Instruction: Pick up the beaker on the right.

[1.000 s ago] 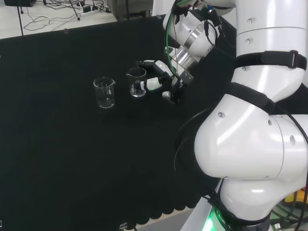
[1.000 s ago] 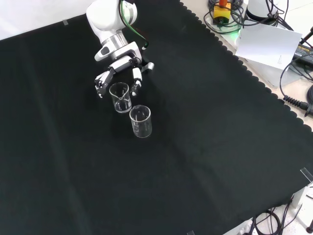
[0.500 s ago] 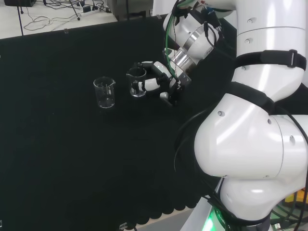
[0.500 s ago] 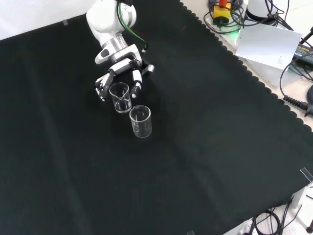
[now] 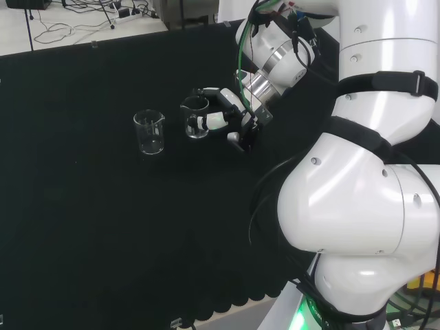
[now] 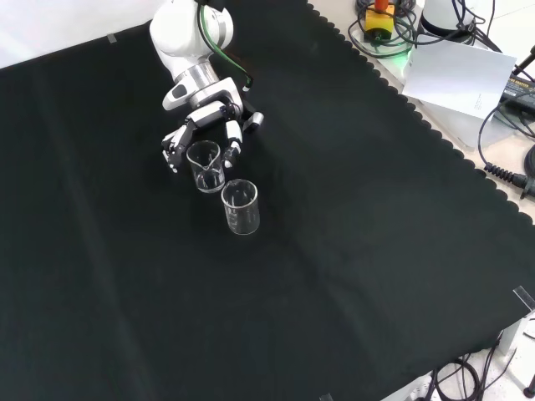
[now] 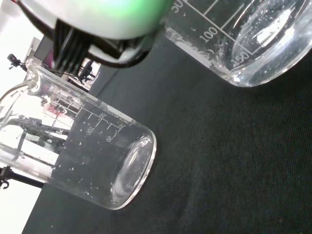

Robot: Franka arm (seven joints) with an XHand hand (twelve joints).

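Two clear glass beakers stand upright on the black cloth. In the head view the right-hand beaker (image 5: 195, 117) has the hand (image 5: 230, 113) beside it on its right, relaxed fingers (image 5: 210, 121) reaching round both its sides. From the front, this beaker (image 6: 206, 165) sits just below the hand (image 6: 209, 110), a finger (image 6: 171, 150) on each flank. Whether they touch the glass I cannot tell. The other beaker (image 5: 149, 132) (image 6: 240, 206) stands apart. In the wrist view the near beaker (image 7: 243, 39) is close under the hand (image 7: 97, 14), the other beaker (image 7: 83, 156) beyond.
The arm's white links (image 5: 357, 172) take up the right of the head view. Black cloth (image 6: 351, 251) spreads wide around the beakers. Cables and a sheet of paper (image 6: 456, 75) lie off the cloth's edge in the front view.
The hand has barely moved at the right-hand beaker, and its fingers still reach round the beaker's sides. Both beakers have stayed in place.
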